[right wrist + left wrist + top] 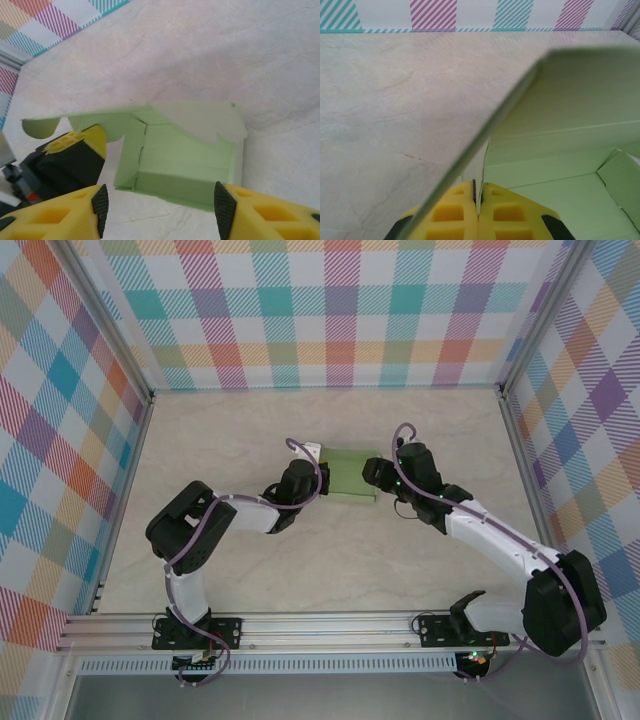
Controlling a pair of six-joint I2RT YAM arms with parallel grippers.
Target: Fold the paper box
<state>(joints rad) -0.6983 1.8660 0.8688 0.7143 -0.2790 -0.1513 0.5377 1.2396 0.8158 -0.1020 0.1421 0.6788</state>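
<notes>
Paper box [348, 478] is seen mid-table, half folded, with pale green walls raised and a scalloped flap tilted over the open inside. A card wall at its left end is pinched by the left gripper [478, 192], fingers pressed tight together. The right gripper [160, 202] is held just beside the right end, jaws spread, nothing gripped. The marbled tabletop [250, 570] is enclosed by plaid walls [340, 310] on three sides.
</notes>
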